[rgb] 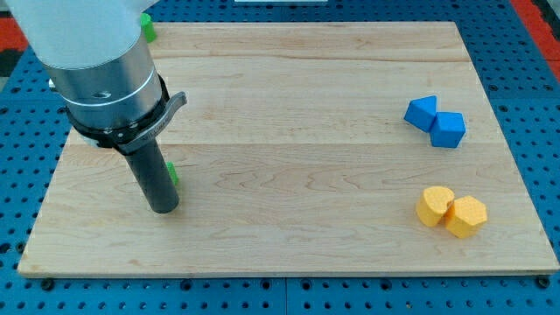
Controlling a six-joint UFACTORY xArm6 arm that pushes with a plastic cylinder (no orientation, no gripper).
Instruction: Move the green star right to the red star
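Note:
My tip (pixel 164 208) rests on the wooden board (pixel 297 175) near the view's left side. A small sliver of a green block (pixel 173 175) shows just right of the rod, a little above the tip; the rod hides most of it and its shape cannot be made out. Another green block (pixel 149 28) peeks out from behind the arm at the view's top left, its shape also hidden. No red star shows; the arm covers the upper left part of the board.
Two blue blocks (pixel 421 111) (pixel 449 129) touch each other at the view's right. Two yellow blocks (pixel 434 206) (pixel 465 216) touch each other at the lower right. The board lies on a blue perforated table.

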